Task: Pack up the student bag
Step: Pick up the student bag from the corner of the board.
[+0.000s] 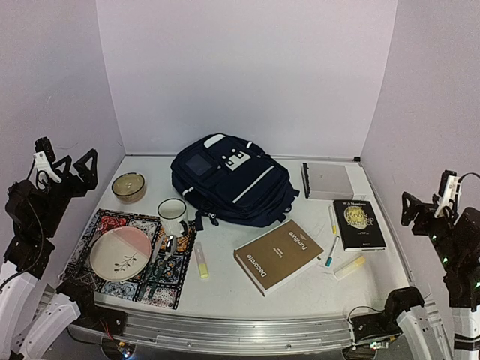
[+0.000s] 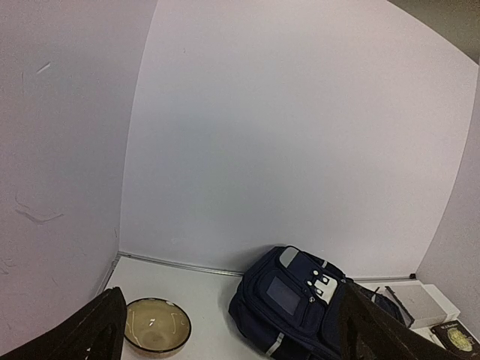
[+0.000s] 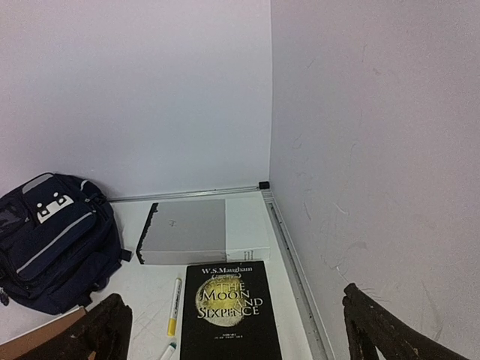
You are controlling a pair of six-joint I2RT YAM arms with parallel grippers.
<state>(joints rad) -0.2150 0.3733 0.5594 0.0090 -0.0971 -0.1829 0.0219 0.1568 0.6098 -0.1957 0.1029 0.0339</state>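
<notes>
A: White table [image 1: 315,289] and pale lilac walls are seen; where is the student bag [image 1: 229,180] placed?
B: It is laid flat at the middle rear of the table, front face up, top loop towards the back wall. A mug [image 1: 172,211] is set just beside its near left corner and a brown book [image 1: 279,255] just beside its near right edge

A: How are the pincers found?
B: Both are spread wide and nothing is held. The left gripper [image 1: 67,161] is raised by the left wall, the right gripper [image 1: 429,196] by the right wall, each well apart from the bag

A: How is the bag expected to handle?
B: Soft, limp fabric is judged likely; it would sag and fold when lifted, and little weight is suggested by its slack lie. Whether any zip is open cannot be told from these views

A: Where should hold be taken?
B: The pale loop at the top is thought the firmest point for lifting. For opening, a zip pull would have to be pinched while the cloth is pinned or tensioned by the other arm, since slack fabric would otherwise be dragged along
</notes>
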